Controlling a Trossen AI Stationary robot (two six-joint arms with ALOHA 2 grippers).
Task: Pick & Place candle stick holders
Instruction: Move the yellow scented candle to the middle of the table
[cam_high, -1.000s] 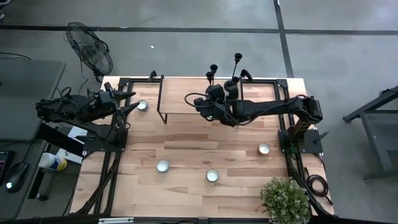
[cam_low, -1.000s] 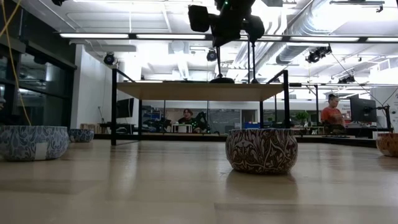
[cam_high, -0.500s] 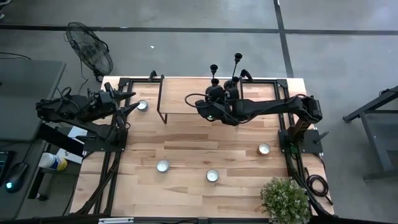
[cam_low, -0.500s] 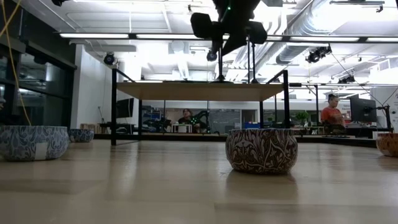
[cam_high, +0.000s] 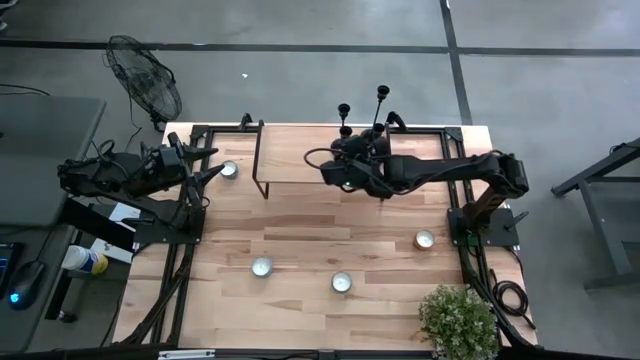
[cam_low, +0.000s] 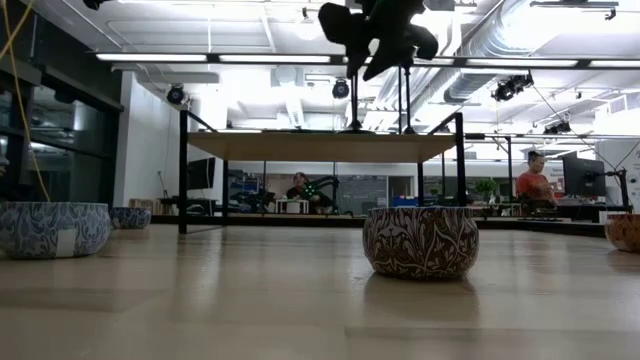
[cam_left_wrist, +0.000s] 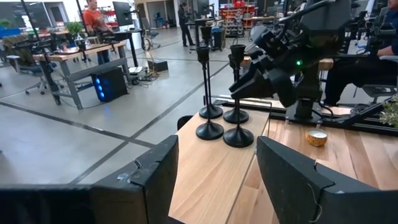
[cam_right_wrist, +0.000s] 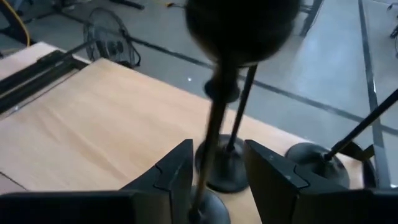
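The right claw (cam_right_wrist: 214, 171) is hanging open astride one stem of the candle stick holders (cam_left_wrist: 222, 127), gripping nothing, while the left wrist view is showing all four standing on the raised shelf (cam_left_wrist: 208, 180).

candle stick holders (cam_left_wrist: 222, 118) on raised shelf (cam_high: 300, 165) | right pincer (cam_high: 340, 172) above

Ceiling strip lights (cam_low: 300, 58) lit the room brightly and evenly. The nearest candle stick holder (cam_right_wrist: 239, 25) was blurred; the tabletop (cam_low: 250, 310) showed soft glare
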